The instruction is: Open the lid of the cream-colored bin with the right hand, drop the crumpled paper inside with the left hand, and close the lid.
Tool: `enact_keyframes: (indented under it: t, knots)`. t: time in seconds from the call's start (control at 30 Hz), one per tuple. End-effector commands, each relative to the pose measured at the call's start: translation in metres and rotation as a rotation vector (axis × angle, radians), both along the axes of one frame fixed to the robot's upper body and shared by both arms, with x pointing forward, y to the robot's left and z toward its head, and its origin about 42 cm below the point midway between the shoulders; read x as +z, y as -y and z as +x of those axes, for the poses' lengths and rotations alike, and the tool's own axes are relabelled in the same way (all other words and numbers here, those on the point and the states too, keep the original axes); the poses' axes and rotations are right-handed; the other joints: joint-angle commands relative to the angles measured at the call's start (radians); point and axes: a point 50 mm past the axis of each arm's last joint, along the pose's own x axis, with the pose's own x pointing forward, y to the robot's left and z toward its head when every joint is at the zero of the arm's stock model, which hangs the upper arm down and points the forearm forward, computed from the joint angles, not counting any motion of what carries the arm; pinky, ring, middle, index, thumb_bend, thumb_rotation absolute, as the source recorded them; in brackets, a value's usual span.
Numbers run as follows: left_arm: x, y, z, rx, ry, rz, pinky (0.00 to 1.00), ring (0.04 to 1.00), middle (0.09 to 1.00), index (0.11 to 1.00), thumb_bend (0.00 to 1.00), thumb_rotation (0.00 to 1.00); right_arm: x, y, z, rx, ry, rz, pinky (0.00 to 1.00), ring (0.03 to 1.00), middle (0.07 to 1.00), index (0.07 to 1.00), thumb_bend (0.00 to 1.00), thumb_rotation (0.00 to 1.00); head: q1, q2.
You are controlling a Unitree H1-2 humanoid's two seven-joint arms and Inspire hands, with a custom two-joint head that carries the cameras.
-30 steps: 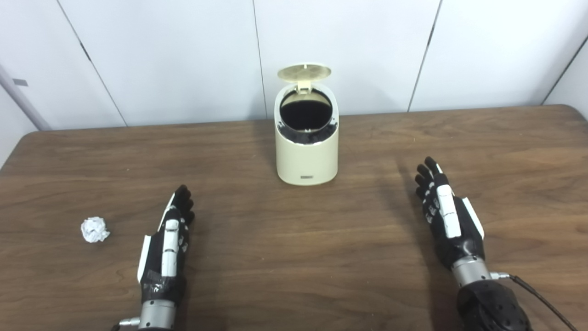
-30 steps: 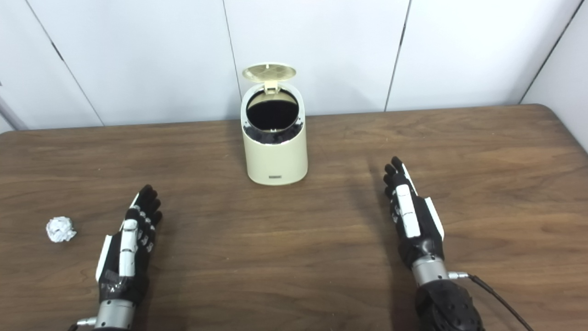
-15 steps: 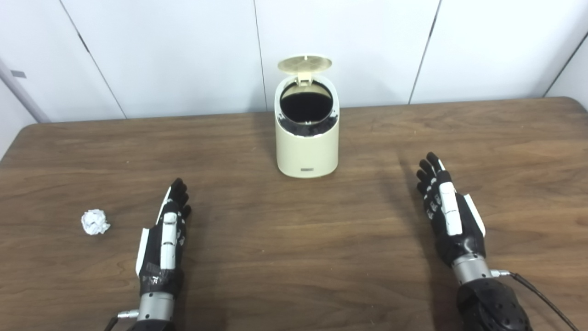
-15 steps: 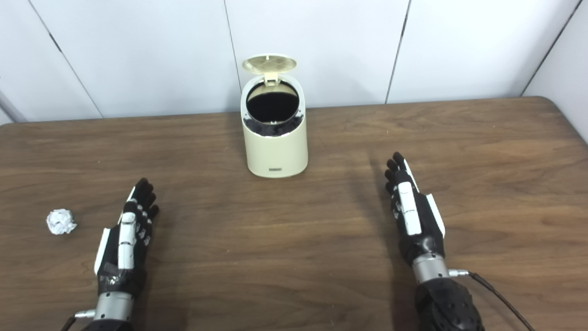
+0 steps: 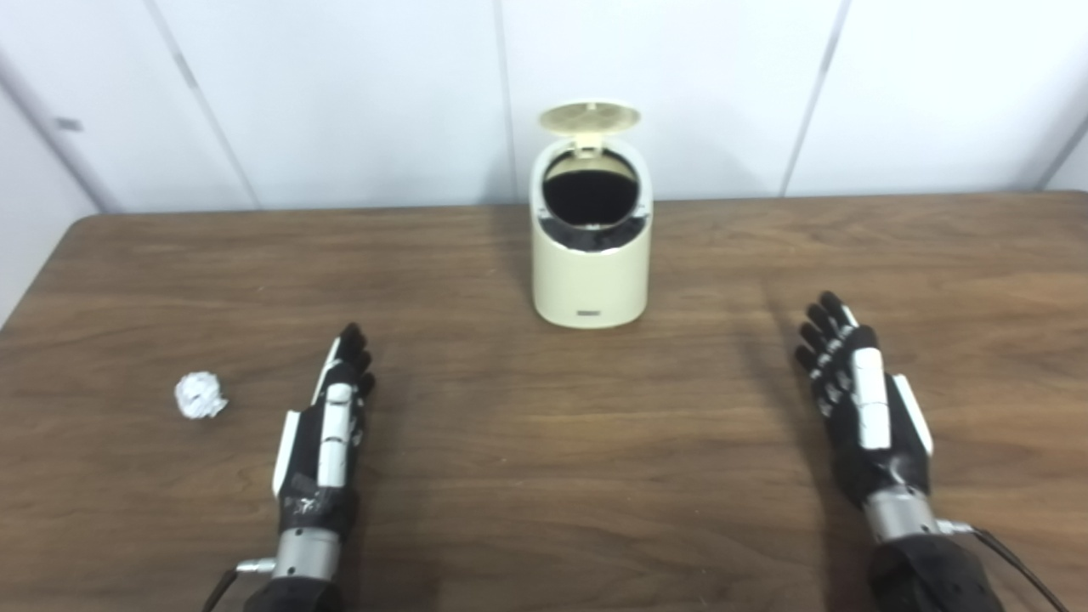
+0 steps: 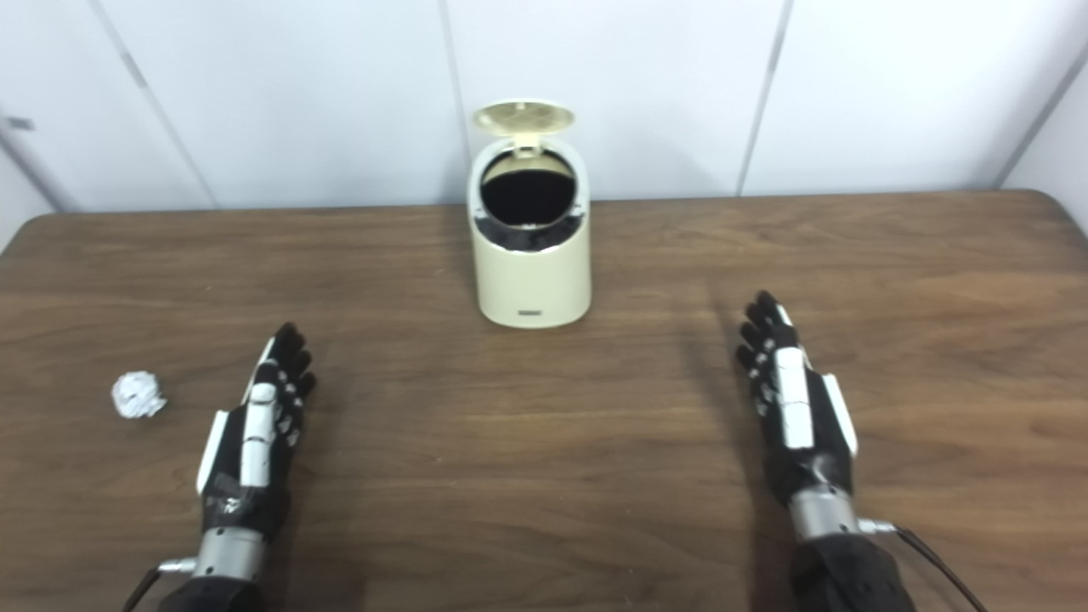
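Observation:
The cream-colored bin (image 5: 590, 272) stands upright at the back middle of the wooden table, its round lid (image 5: 589, 117) tipped up and its dark inside showing. A white crumpled paper ball (image 5: 201, 396) lies on the table at the left. To the right of the ball rests my left hand (image 5: 327, 433), open, fingers stretched forward, holding nothing. My right hand (image 5: 860, 399) rests open at the right, well short of the bin, fingers straight and empty.
The brown table (image 5: 544, 476) runs to a white panelled wall (image 5: 340, 93) right behind the bin. Its left edge (image 5: 34, 280) and rounded right back corner (image 6: 1054, 204) show. A thin cable (image 5: 1011, 561) trails from my right wrist.
The whole picture has shifted right, so the camera has moved. Both hands, the ball and the bin keep the same places on the table.

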Motion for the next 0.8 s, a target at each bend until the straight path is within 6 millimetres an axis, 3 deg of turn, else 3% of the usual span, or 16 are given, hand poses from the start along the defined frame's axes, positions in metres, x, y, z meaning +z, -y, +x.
enact_keyframes:
  t: [0.0,0.23,0.77]
  knots:
    - [0.005,0.005,0.002,-0.005,0.055,0.014,1.00,1.000,0.994,0.999,0.49,0.97,0.005,0.007,0.001,0.002,0.053,-0.002,1.00,0.970,0.969,0.965,0.51,0.92,0.025,-0.008]
    - [-0.002,0.018,0.000,0.001,0.046,0.007,1.00,0.992,0.987,0.987,0.45,0.97,0.003,0.016,0.000,0.013,0.065,-0.011,1.00,0.977,0.971,0.979,0.47,0.94,0.122,-0.064]
    - [-0.013,0.035,-0.004,0.032,0.025,0.004,0.98,0.963,0.960,0.957,0.46,0.92,0.002,0.019,-0.006,0.019,0.047,-0.018,1.00,0.980,0.979,0.983,0.47,0.94,0.227,-0.151]
